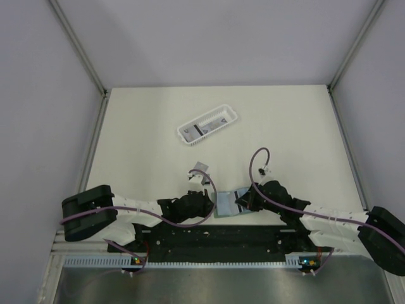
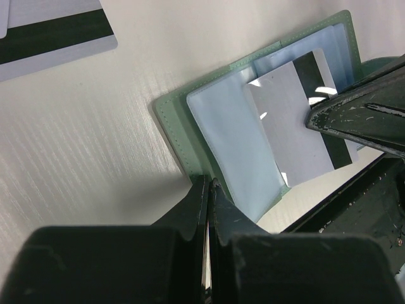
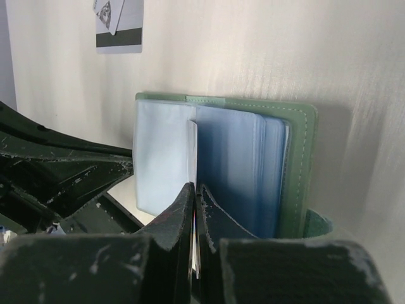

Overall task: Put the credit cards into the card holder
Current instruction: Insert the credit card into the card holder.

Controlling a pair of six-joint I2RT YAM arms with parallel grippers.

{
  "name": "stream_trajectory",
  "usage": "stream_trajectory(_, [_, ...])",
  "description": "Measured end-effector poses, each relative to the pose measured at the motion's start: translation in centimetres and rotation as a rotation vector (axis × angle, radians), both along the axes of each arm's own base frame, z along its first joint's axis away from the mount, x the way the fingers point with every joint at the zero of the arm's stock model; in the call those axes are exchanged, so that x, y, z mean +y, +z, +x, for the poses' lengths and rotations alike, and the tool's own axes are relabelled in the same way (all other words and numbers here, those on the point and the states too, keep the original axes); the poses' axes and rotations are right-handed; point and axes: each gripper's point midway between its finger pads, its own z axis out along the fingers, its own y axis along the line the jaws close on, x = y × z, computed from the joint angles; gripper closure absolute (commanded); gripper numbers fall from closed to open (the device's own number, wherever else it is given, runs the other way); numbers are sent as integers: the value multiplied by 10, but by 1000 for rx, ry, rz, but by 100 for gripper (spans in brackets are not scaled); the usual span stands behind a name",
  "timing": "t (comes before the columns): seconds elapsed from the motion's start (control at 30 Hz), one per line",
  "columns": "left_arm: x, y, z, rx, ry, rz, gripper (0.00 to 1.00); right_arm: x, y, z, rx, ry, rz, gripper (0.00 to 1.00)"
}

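The sage-green card holder (image 1: 226,206) lies open near the table's front edge, between both grippers. Its pale blue sleeves show in the left wrist view (image 2: 234,133) and the right wrist view (image 3: 297,158). My left gripper (image 2: 209,183) is shut, pinching the holder's left edge. My right gripper (image 3: 195,188) is shut on a grey credit card (image 2: 294,120) with a black stripe, held against the blue sleeves; the right wrist view shows it edge-on (image 3: 192,152). A second card (image 1: 201,167) lies on the table beyond the left gripper (image 1: 212,204), and shows in the left wrist view (image 2: 50,31).
A white slotted basket (image 1: 223,114) stands at mid-table, with a striped card (image 1: 197,130) inside. White walls enclose the table on three sides. The black base rail (image 1: 209,237) runs along the near edge.
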Motion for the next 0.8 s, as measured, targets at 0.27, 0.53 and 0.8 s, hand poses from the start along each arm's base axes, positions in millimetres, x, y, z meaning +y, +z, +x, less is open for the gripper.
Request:
stream_trajectory(0.27, [0, 0, 0, 0, 0, 0, 100, 7, 0, 5, -8, -5, 23, 100])
stream_trajectory(0.53, [0, 0, 0, 0, -1, 0, 100, 10, -1, 8, -13, -6, 30, 100])
stream_trajectory(0.8, [0, 0, 0, 0, -1, 0, 100, 13, -3, 8, 2, -12, 54, 100])
